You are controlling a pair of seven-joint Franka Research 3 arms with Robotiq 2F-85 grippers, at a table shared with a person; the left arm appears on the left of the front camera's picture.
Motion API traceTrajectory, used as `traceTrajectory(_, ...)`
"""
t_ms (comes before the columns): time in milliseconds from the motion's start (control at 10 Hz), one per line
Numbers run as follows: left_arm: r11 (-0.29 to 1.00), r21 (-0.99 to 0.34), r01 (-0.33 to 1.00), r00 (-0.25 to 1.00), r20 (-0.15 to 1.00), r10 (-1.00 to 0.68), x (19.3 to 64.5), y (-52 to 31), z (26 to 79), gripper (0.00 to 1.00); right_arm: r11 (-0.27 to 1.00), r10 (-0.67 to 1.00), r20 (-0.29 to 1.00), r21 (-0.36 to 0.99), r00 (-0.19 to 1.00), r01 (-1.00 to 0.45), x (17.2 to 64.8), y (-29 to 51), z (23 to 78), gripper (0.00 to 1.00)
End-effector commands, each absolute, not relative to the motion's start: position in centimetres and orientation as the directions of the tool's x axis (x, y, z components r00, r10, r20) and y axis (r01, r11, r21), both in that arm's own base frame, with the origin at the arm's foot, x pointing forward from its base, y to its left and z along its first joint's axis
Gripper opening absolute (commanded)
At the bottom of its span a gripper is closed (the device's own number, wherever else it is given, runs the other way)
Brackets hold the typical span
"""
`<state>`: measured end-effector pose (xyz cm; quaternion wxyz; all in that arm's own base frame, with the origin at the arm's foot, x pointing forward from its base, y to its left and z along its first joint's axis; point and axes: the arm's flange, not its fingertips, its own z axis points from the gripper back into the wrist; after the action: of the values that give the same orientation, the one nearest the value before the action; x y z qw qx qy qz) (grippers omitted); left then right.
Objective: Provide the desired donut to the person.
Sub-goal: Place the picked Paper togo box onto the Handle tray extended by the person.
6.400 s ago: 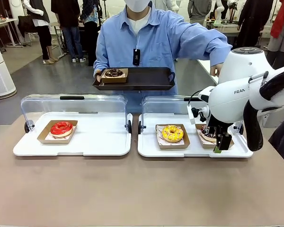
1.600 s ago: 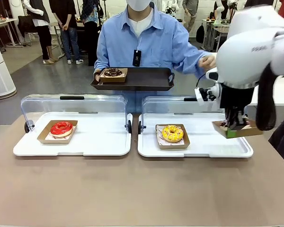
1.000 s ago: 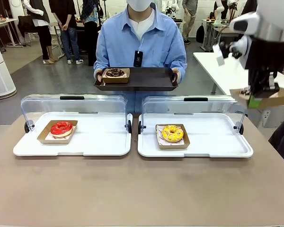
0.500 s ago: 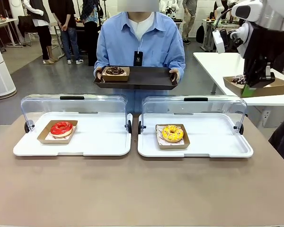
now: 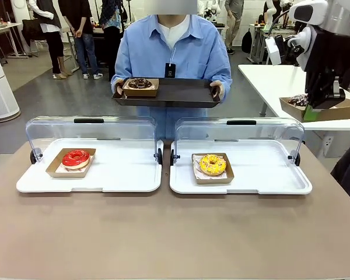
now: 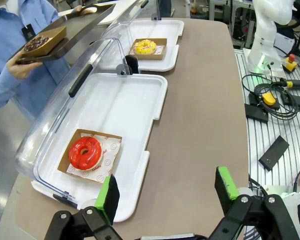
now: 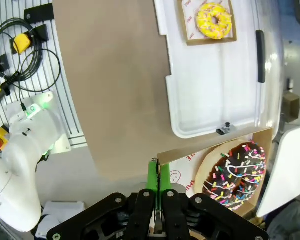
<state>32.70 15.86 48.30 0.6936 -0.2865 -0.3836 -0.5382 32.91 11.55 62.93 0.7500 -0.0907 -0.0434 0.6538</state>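
Observation:
My right gripper (image 5: 322,100) is shut on the rim of a cardboard tray (image 5: 329,109) holding a chocolate donut with sprinkles (image 5: 297,100), lifted high at the far right. In the right wrist view the green pads (image 7: 152,176) pinch the tray's edge, with the sprinkled donut (image 7: 235,175) just to the right. The person (image 5: 172,49) stands across the table holding a dark serving tray (image 5: 178,93) with a topped chocolate donut (image 5: 140,84) at its left end. My left gripper (image 6: 166,192) hovers open over the table's near edge, nothing between its fingers.
Two white display trays with raised clear lids lie on the brown table. The left one (image 5: 128,178) holds a red donut (image 5: 76,157); the right one (image 5: 262,175) holds a yellow donut (image 5: 213,164). A white table (image 5: 268,79) stands behind my right arm.
My right gripper has lifted the sprinkled donut's tray up from the right display tray to the far right. The person has raised the serving tray slightly.

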Motion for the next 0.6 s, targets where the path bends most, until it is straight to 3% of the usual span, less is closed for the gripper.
traceTrajectory(0,0.272,0.011,0.962,0.137,0.844,-0.519,32.69,15.91,48.42,1.00,0.144,0.985,-0.068,-0.198,0.160,-0.970,32.75,11.91,63.30,0.00)
traceTrajectory(500,0.272,0.011,0.962,0.137,0.844,-0.519,32.69,15.91,48.42,1.00,0.144,0.985,-0.068,-0.198,0.160,-0.970,32.75,11.91,63.30,0.00)
